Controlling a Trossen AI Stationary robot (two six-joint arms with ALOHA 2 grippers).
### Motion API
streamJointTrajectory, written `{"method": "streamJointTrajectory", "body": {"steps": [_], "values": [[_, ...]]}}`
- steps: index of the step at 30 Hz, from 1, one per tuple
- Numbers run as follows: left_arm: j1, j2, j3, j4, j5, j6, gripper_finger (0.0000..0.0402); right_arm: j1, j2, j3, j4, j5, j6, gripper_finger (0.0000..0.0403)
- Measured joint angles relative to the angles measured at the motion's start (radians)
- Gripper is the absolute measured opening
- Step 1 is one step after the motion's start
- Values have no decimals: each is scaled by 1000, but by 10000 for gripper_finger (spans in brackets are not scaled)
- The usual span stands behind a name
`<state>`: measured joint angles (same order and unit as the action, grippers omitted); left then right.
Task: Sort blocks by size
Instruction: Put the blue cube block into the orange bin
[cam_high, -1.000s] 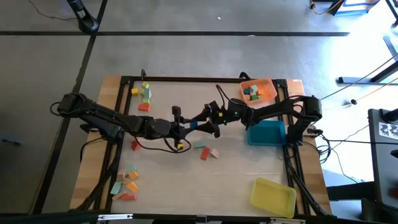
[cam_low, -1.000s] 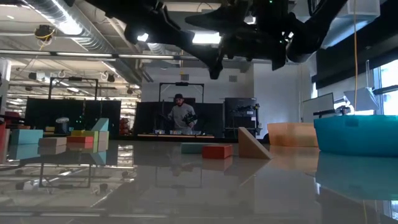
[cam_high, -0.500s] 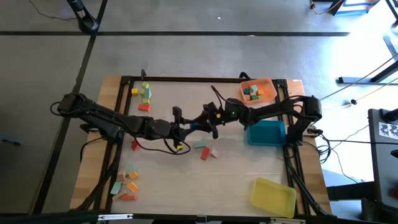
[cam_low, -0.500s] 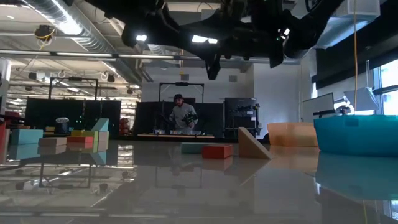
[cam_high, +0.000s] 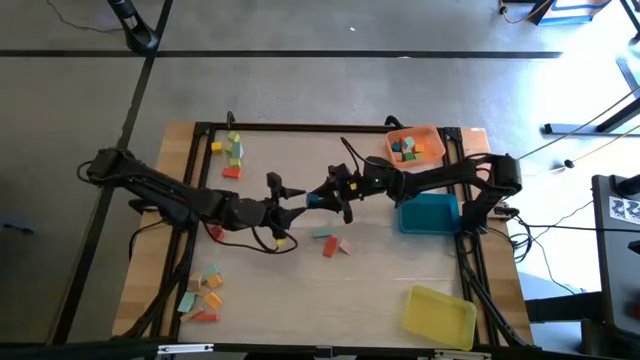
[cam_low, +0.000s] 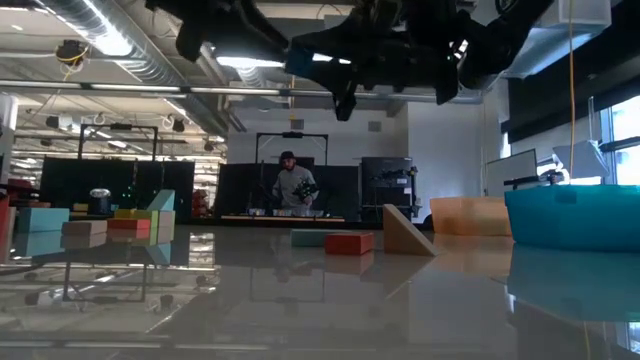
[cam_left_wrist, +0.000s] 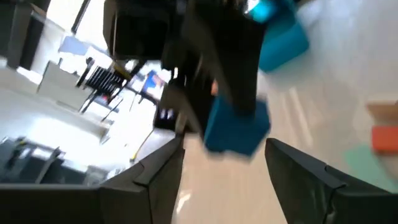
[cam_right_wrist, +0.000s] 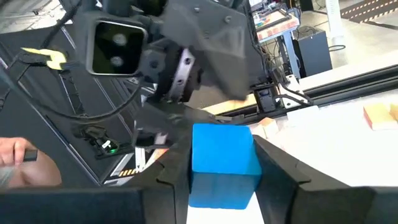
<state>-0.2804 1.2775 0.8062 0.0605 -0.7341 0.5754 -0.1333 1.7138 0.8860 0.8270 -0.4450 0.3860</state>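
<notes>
Blue, smooth-faced and cube-shaped: the block (cam_right_wrist: 222, 163) sits clamped between my right claw's (cam_high: 322, 198) two dark fingers (cam_right_wrist: 283, 177), held in the air above the middle of the table (cam_high: 380, 290). In the left wrist view the same block (cam_left_wrist: 237, 126) shows a flat matte face and square edges, with my right fingers gripping it from above. My left claw (cam_high: 288, 208) is just beside it, fingers (cam_left_wrist: 311, 174) spread apart to either side of the block and not touching it; it holds nothing.

Other blocks lie on the table. A teal bar (cam_high: 322, 235), a red bar (cam_high: 328, 250) and a tan wedge (cam_high: 346, 246) lie close together near the centre. One cluster (cam_high: 232, 152) sits near the far left corner, another (cam_high: 204, 292) near the front left. Several small blocks (cam_high: 404, 148) lie in the orange tray (cam_high: 432, 135).
</notes>
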Motion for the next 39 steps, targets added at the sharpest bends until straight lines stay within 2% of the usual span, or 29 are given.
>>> {"method": "streamJointTrajectory", "body": {"steps": [4, 10, 16, 18, 21, 29, 36, 39], "values": [[-39, -36, 0, -139, -34, -131, 210, -15, -73, -1, -116, 38, -75, 134], [-58, -58, 0, -405, -34, -448, 210, -75, -227, -1, -404, 191, -205, 133], [-60, -58, 0, -605, -32, -706, 210, -181, -380, -1, -770, 523, -340, 133], [-59, -58, 0, -623, -32, -735, 210, -235, -420, -1, -872, 621, -363, 133], [-59, -58, 0, -624, -32, -752, 210, -326, -446, -1, -1001, 711, -370, 133], [-59, -58, 0, -624, -32, -752, 210, -548, -409, -2, -1262, 741, -314, 134], [-58, -58, 0, -624, -32, -754, 210, -623, -337, -2, -1339, 658, -258, 138], [-58, -58, 0, -624, -32, -757, 210, -620, -298, -2, -1346, 663, -243, 139]]}}
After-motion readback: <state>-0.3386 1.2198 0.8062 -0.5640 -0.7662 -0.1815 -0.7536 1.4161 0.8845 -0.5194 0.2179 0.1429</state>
